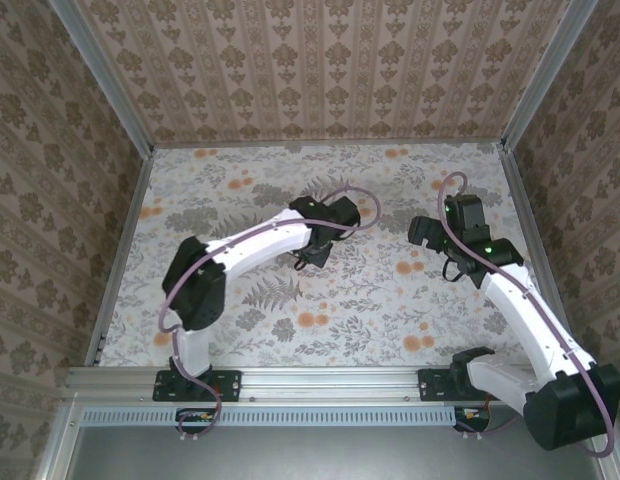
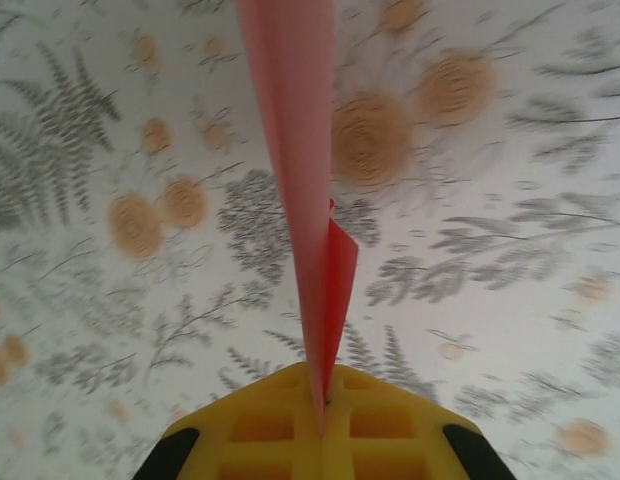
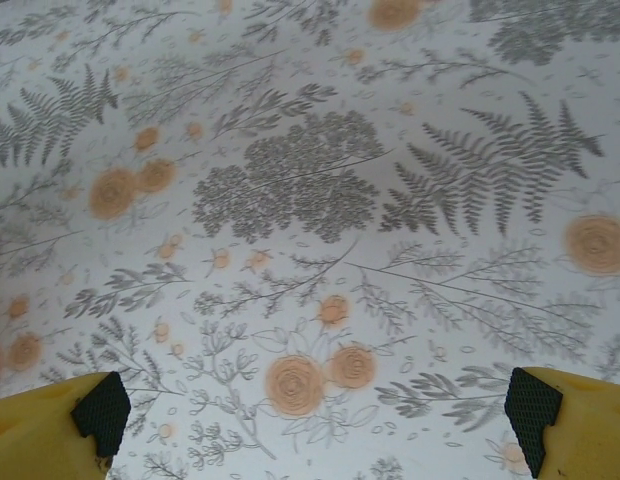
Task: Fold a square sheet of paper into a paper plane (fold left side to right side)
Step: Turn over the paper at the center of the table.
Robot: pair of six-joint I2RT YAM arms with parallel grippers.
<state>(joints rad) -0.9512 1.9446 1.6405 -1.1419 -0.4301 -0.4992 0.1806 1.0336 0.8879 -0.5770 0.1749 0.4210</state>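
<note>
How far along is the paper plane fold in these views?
Done: the pink paper plane already shows a slim, creased dart shape. In hand: the left gripper is shut on it above the floral table; the right gripper is open, empty. Left: any final folds, which cannot be judged.

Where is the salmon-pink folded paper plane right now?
In the left wrist view the paper plane stands edge-on, pinched in the shut left gripper, above the floral table cover.
</note>
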